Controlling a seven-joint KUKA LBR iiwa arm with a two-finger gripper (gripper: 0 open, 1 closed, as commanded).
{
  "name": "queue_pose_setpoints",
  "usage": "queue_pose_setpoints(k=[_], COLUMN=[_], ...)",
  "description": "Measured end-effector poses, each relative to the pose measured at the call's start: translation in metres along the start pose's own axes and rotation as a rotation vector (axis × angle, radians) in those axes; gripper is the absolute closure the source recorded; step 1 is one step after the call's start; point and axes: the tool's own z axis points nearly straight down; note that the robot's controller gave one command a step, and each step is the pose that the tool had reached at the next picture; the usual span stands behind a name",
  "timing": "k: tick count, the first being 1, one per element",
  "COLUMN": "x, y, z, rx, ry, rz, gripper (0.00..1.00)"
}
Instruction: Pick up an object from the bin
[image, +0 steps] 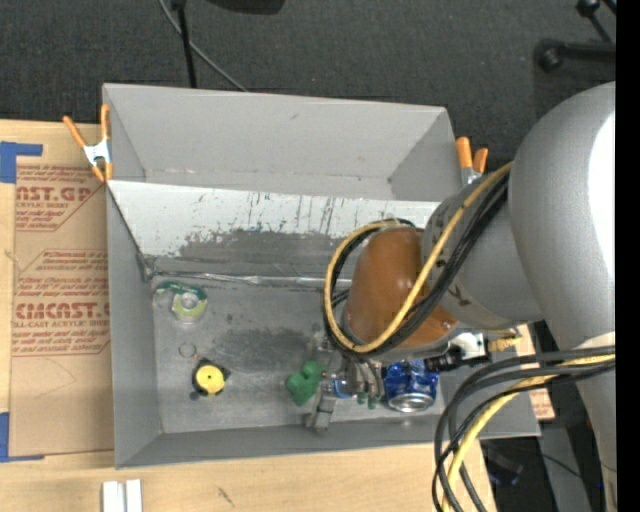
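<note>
The small green thing (303, 383), a rounded lump of bright green, lies on the floor of the bin, close to the wall at the bottom of the view and slightly left of the middle. The gripper (335, 392) is down at floor level just beside the green thing, on its right, so close that the 2 look to be touching. Whether the green thing sits inside the gripper or only against it cannot be told. Nor can it be told whether the gripper is apart or together, since its tip is a tangle of dark and metal parts seen from above.

Further right of the green thing, past the gripper, 1 blue can (410, 386) lies on its side by the same wall, its silver end showing. Above the green thing and a little to its right, the orange cover (385, 285) on the wrist hangs over the floor, with yellow and black cables (340, 270) looped round it. The grey arm (560, 220) rises to the right of that, over the bin's right wall.

Well to the left of the green thing, at about the same depth, lies 1 yellow disc (209, 379) with a dark edge. Up and further left of the green thing, 1 pale ring (186, 303) with a greenish tint lies alone near the left wall. The bin (270, 150) is grey metal, and its floor between the green thing and the back wall is scuffed dark.
</note>
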Motion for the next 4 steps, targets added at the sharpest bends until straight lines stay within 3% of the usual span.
queue_pose_setpoints(k=[1,2,3,4], x=[-0.001,0.000,-0.001,-0.002], y=[0.001,0.001,0.002,0.003], z=[0.000,0.000,-0.084,-0.132], rx=[-0.001,-0.001,-0.004,-0.003], ry=[-0.002,0.001,-0.007,-0.004], rz=[0.000,-0.001,-0.002,-0.003], gripper=[0.00,1.00,1.00,1.00])
